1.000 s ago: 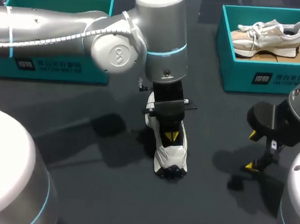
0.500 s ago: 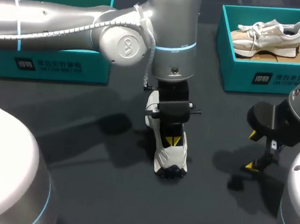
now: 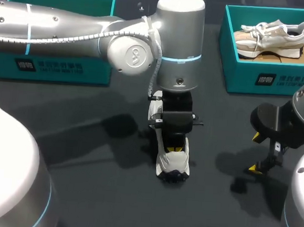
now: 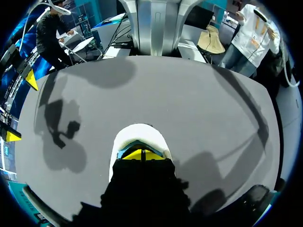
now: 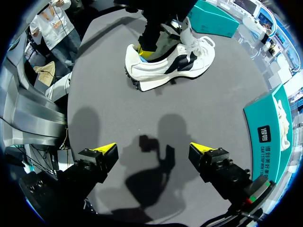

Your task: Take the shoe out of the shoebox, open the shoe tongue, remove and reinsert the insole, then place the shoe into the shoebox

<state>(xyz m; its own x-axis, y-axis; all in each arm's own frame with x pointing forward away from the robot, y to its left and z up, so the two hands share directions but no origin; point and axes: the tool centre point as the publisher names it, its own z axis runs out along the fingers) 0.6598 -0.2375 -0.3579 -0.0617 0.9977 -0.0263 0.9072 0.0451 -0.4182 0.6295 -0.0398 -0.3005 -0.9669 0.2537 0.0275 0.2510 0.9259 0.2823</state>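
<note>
the white shoe point(image 3: 174, 161) is stood on the bench point(image 3: 85, 155), and the left hand point(image 3: 174, 147) is sunk into its opening from above. its yellow tips are pressed together; whether anything is pinched between them cannot be told. the right hand point(image 3: 255, 152) is held released, fingers wide apart, well apart from the shoe. a teal shoebox point(image 3: 249, 79) is set beyond the right hand.

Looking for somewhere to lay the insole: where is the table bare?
Bare table lies between the left shoebox and the white shoe, and between shoe and right claw. Crowded: around the shoe, under the left claw.
</note>
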